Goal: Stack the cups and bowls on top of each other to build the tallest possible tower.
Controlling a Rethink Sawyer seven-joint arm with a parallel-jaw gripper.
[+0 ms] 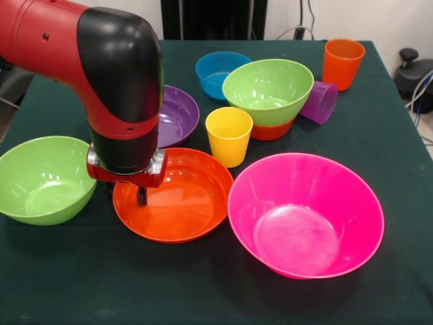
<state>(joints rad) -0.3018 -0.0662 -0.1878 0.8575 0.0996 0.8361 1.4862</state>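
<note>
My gripper [140,193] hangs under the red and black arm, low over the left rim of the large orange bowl [183,200]. The huge pink bowl [304,217] stands alone at the front right. One green bowl [42,177] sits at the left. The other green bowl [267,88] rests in the small orange bowl [272,131]; this is the only stack. The yellow cup [229,135] stands upright between them. The purple bowl [178,115] is partly hidden behind the arm. The blue bowl [218,71] and the upright orange cup [342,62] are at the back. The purple cup [319,101] lies on its side.
Everything stands on a dark green tablecloth [203,284]. A black device with cables [414,71] sits off the table's right edge. The arm's thick elbow [115,74] fills the upper left and hides part of the table behind it.
</note>
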